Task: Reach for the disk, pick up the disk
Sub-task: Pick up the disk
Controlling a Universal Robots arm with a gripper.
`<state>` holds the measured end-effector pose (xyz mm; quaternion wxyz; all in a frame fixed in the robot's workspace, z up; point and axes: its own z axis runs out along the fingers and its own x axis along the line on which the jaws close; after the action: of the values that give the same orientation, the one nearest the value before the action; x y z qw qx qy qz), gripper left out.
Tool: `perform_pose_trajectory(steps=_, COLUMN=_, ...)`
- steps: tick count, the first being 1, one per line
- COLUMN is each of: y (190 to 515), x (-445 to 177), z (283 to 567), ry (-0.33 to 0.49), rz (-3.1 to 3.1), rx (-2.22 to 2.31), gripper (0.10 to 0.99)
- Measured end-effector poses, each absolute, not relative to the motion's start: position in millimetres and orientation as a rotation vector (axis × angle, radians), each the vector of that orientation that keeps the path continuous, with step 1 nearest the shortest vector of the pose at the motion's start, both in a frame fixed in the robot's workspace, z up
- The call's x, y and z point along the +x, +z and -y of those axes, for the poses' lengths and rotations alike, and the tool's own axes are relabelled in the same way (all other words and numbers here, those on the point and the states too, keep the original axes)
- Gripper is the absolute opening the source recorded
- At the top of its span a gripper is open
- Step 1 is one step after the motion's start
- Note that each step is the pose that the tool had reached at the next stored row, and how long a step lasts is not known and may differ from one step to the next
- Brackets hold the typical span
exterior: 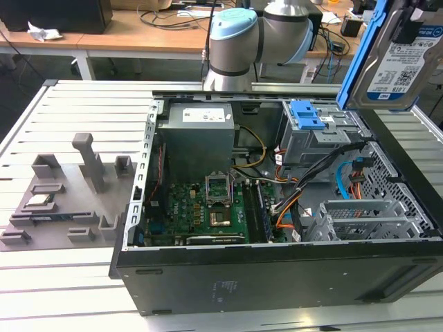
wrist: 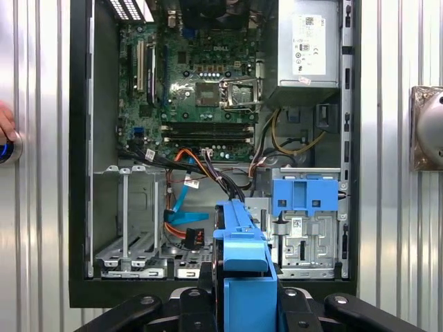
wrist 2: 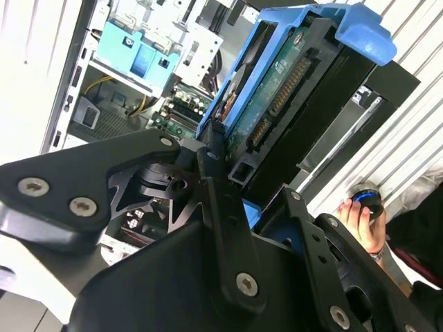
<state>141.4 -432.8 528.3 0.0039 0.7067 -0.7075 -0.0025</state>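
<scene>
Disk (wrist 2: 277, 90), blue bracket (wrist 2: 360, 31) along its side, is clamped on edge between the closed fingers of the gripper (wrist 2: 239, 183). In the exterior view it hangs in the air, clear of the open case (exterior: 277, 266), over the far corner at the exterior view's right. Beneath it in the first wrist view lie the blue latch (wrist: 304, 197) on the drive bay, then the motherboard (wrist: 201, 90). Beside the case, a hand (wrist 2: 360, 218) rests on the slatted table (exterior: 69, 104).

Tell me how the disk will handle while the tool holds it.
The disk looks like a rigid metal slab, so probably stiff and heavy for its size. Its exposed circuit board seems fragile; smooth plastic bracket may slip.
</scene>
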Motion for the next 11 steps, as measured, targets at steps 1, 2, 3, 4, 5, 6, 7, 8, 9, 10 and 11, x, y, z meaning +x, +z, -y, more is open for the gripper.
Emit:
perform_pose_trajectory(steps=1, y=528.3, x=141.4, z=434.5, ry=-0.008, rz=2.217, rx=2.215, gripper=0.365)
perform_pose_trajectory(steps=2, y=528.3, x=141.4, z=436.2, ry=-0.008, rz=2.217, rx=2.215, gripper=0.365)
perform_pose_trajectory(steps=3, y=528.3, x=141.4, z=436.9, ry=-0.008, rz=2.217, rx=2.215, gripper=0.365)
perform_pose_trajectory(steps=4, y=528.3, x=141.4, z=438.6, ry=-0.008, rz=2.217, rx=2.215, gripper=0.365)
perform_pose_trajectory(steps=5, y=528.3, x=141.4, z=439.8, ry=-0.008, rz=2.217, rx=2.215, gripper=0.365)
perform_pose_trajectory(steps=6, y=528.3, x=141.4, z=440.7, ry=-0.008, rz=2.217, rx=2.215, gripper=0.365)
perform_pose_trajectory(steps=7, y=528.3, x=141.4, z=442.1, ry=-0.008, rz=2.217, rx=2.215, gripper=0.365)
perform_pose_trajectory(steps=8, y=528.3, x=141.4, z=443.4, ry=-0.008, rz=2.217, rx=2.215, gripper=0.365)
perform_pose_trajectory(steps=9, y=528.3, x=141.4, z=444.2, ry=-0.008, rz=2.217, rx=2.215, gripper=0.365)
perform_pose_trajectory(steps=10, y=528.3, x=141.4, z=445.8, ry=-0.008, rz=2.217, rx=2.215, gripper=0.365)
perform_pose_trajectory(steps=11, y=528.3, x=141.4, z=451.0, ry=-0.008, rz=2.217, rx=2.215, gripper=0.365)
